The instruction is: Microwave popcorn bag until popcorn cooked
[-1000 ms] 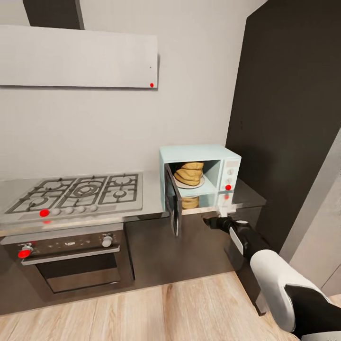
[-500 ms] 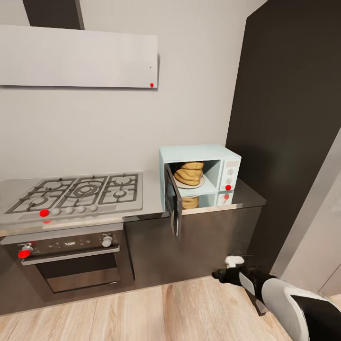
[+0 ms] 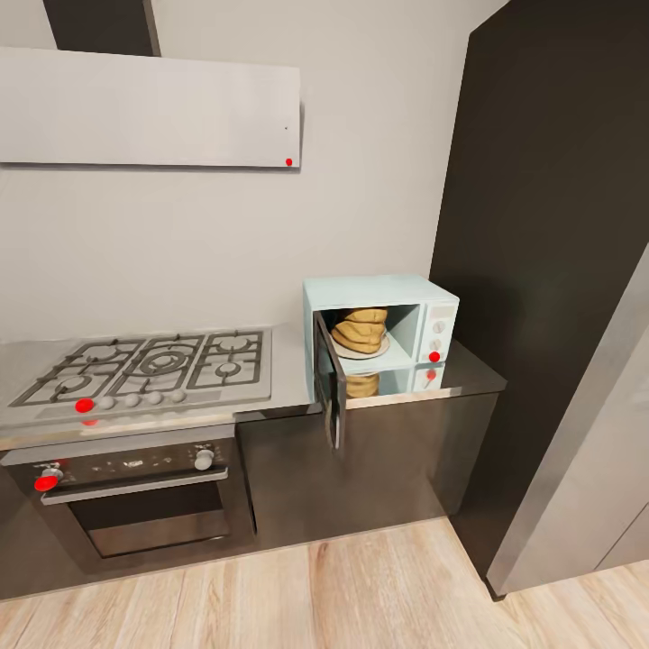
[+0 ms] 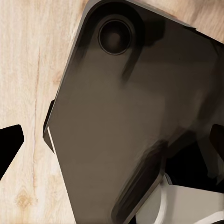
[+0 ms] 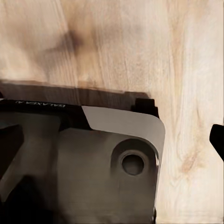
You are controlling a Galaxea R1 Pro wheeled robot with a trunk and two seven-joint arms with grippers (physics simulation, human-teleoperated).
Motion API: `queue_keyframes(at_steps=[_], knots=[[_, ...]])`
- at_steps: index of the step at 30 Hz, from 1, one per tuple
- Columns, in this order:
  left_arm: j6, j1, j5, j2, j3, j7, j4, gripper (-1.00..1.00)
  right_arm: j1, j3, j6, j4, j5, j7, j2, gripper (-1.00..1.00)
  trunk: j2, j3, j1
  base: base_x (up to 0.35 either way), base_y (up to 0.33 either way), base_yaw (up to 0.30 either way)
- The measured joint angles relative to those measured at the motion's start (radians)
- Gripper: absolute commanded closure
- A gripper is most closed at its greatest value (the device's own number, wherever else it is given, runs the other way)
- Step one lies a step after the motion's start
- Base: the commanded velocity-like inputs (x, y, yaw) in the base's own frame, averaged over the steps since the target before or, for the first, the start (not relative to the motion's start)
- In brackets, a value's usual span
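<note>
The pale mint-blue microwave [image 3: 383,329] stands on the grey countertop [image 3: 473,377] at its right end. Its dark door [image 3: 330,383] hangs open, swung out toward me. The golden-tan popcorn bag [image 3: 361,328] sits inside on the white turntable plate, and its reflection shows on the counter below. My left gripper [image 4: 112,142] points down at the floor, its black fingertips [image 4: 10,144] far apart with nothing between them. My right gripper [image 5: 112,140] also hangs over the floor, open and empty.
A steel gas hob [image 3: 149,365] and black built-in oven [image 3: 135,491] lie left of the microwave. A tall dark cabinet [image 3: 550,225] stands at its right. Light wood floor [image 3: 361,586] runs along the front. My dark base [image 4: 130,116] lies under both wrist cameras.
My right arm dropped from in front of the microwave, down past the cabinet front and out of the head view. The door stays open with the bag inside.
</note>
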Motion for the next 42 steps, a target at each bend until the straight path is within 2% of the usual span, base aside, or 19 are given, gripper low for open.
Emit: queue_keyframes(at_steps=[6, 11, 16, 36, 42], knots=[[0.000, 0.000, 0.000, 0.000, -0.001, 0.000, 0.000, -1.00, 0.083, -0.002, -0.005, 0.001, -0.001, -0.079, -0.001, -1.00, 0.000, 0.000, 0.000, 0.000, 0.000, 0.001], [0.000, 0.000, 0.000, 0.000, -0.002, 0.000, 0.000, -1.00, 0.106, -0.001, -0.023, 0.001, 0.001, -0.089, -0.005, -1.00, 0.000, -0.001, 0.000, 0.000, 0.000, 0.134], [0.000, 0.000, 0.000, 0.000, -0.003, 0.000, 0.000, -1.00, 0.112, 0.000, -0.044, 0.001, 0.002, -0.090, -0.006, -1.00, 0.000, -0.004, 0.000, 0.000, 0.000, 0.229], [0.000, 0.000, 0.000, 0.000, -0.003, 0.000, 0.000, -1.00, 0.112, 0.000, -0.046, 0.001, 0.002, -0.092, -0.005, -1.00, 0.000, -0.018, 0.000, 0.000, 0.000, 0.238], [0.000, 0.000, 0.000, 0.000, -0.003, 0.000, 0.000, -1.00, 0.112, -0.001, -0.047, 0.001, 0.002, -0.100, -0.006, -1.00, 0.000, -0.021, 0.000, 0.000, 0.000, 0.081]])
